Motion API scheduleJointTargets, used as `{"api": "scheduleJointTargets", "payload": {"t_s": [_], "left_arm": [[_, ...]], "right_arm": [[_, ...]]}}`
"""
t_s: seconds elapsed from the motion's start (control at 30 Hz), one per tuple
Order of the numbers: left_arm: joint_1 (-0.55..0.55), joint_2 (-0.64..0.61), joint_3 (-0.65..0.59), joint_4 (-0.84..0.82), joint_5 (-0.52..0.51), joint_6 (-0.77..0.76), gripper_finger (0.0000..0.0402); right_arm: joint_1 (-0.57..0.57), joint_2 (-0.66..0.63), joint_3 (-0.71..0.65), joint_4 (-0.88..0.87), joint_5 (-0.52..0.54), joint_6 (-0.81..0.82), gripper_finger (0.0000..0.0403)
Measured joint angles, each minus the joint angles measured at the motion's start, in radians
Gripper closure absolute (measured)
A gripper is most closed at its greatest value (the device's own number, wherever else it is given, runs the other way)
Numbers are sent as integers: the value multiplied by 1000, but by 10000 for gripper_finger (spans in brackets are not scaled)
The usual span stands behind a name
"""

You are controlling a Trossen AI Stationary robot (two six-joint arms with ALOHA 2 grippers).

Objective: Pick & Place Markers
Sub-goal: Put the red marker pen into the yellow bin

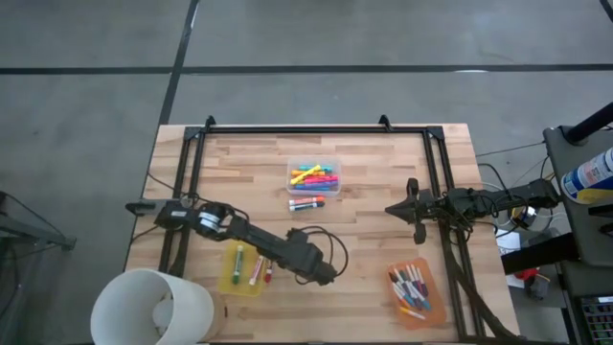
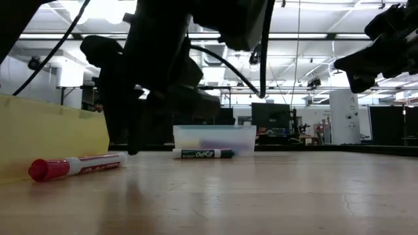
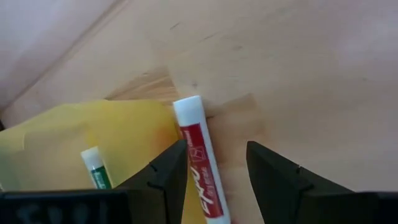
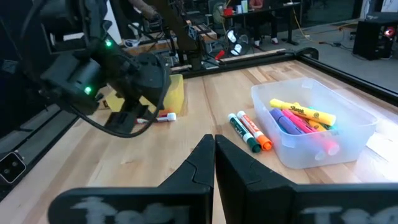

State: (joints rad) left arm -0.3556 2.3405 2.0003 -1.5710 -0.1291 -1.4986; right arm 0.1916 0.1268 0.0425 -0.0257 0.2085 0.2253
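From above I see my left gripper [image 1: 271, 275] low over the table [image 1: 374, 240], at the red marker [image 1: 268, 273] lying just beside the yellow bin [image 1: 243, 285]. That bin holds a green marker [image 1: 237, 264] and a red one [image 1: 255, 270]. The clear bin [image 1: 314, 175] mid-table carries neon markers, with two more markers [image 1: 306, 203] lying just in front of it. The orange bin [image 1: 417, 292] holds a bunch of white ones. My right gripper [image 1: 395, 208] waits well apart, near the table's right side.

At table height, the red marker [image 2: 75, 164] lies flat against the yellow bin [image 2: 52, 134].

In the left wrist view, my fingers [image 3: 165, 180] stand narrowly apart, straddling the red marker [image 3: 198, 162], not clamped on it.

In the right wrist view, the right fingers [image 4: 198, 165] are pressed together, empty.
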Motion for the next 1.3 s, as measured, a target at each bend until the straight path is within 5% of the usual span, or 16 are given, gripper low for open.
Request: {"api": "scheduleJointTargets", "payload": {"t_s": [0.63,0.93,1.3], "left_arm": [[33,-6,-107,114,72,69,245],[35,-6,-83,161,94,103,353],[36,-9,16,155,75,117,359]], "right_arm": [[0,0,0,0,0,0,394],[0,0,0,0,0,0,394],[0,0,0,0,0,0,394]]}}
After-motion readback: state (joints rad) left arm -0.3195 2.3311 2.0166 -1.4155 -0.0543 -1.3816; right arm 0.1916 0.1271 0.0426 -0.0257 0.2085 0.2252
